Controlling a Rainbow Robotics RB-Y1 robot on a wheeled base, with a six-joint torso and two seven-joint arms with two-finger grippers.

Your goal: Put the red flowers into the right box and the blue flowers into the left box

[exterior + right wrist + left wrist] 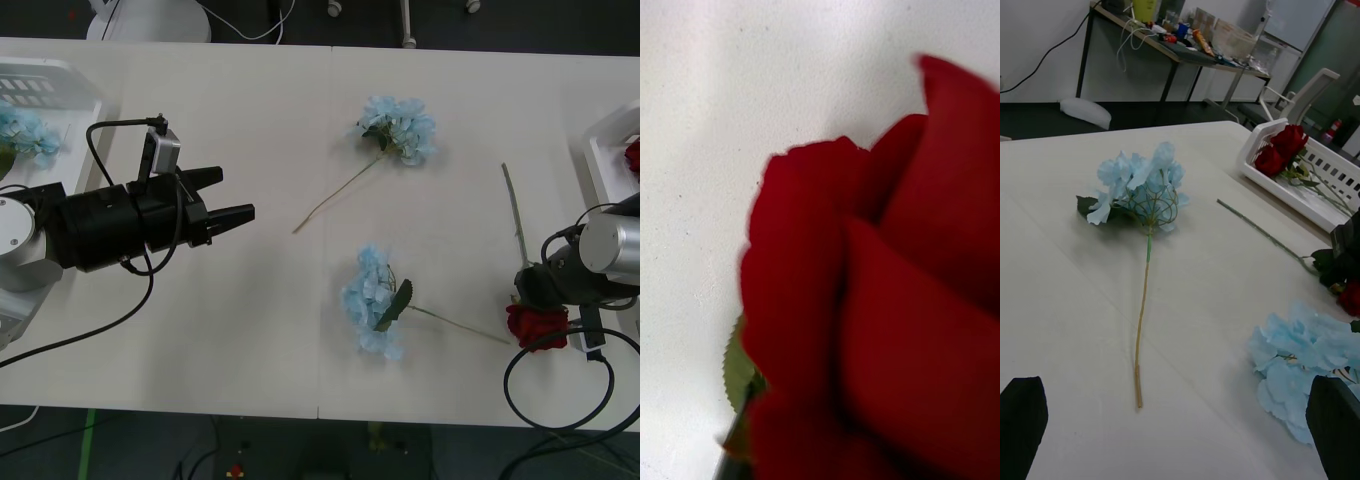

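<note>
A red flower (537,325) lies near the table's right front edge, its stem running back and slightly left. My right gripper (541,290) sits right on top of it, and the bloom (887,300) looms close in the right wrist view. More red flowers (1281,146) lie in the right box (1292,196). Two blue flowers lie mid-table: one farther back (398,128) (1142,184), one nearer (372,300) (1307,360). My left gripper (225,197) (1176,435) hovers open to their left, holding nothing. The left box (60,80) holds blue flowers (25,135).
The far blue flower's thin stem (335,195) points toward my left gripper. Cables loop off both arms near the table's front edge. In the left wrist view, desks and a chair stand in the room beyond the table.
</note>
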